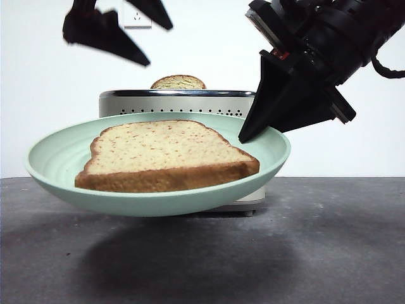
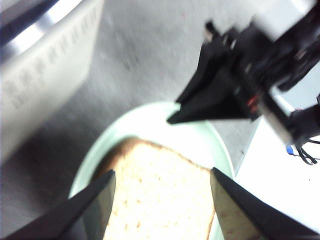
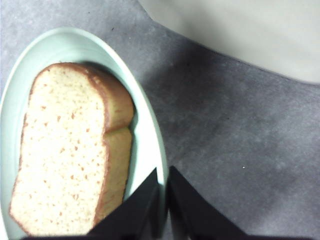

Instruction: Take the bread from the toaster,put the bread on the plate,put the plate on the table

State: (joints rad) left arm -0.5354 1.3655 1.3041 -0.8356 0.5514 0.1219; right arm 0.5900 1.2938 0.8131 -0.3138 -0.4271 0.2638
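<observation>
Bread (image 1: 166, 155): lies flat in the plate (image 1: 57, 155), tan flecked face up, crust toward the near table edge; it sits just inside the rim from the right gripper (image 3: 163, 200) and does not touch its jaws.
Right gripper: jaws pinched on the plate's rim, one above and one below, at the side of the plate toward the right table edge; in the front view it reaches down from the upper right (image 1: 243, 136).
Plate: held in the air above the table (image 1: 354, 253), its shadow on the surface beneath; it hangs between the near edge and the toaster (image 1: 177, 101).
Left gripper (image 2: 162, 182): jaws spread apart, holding nothing, above the bread and clear of it; in the front view it shows as black tips at the upper left (image 1: 136, 41).
Writing: none readable; the toaster's face is mostly hidden behind the plate, with only rows of small black dots showing.
Toaster contents: a second slice (image 1: 178, 82) pokes out of the slot as a small brown domed crust.
Plate contents: the bread only.
</observation>
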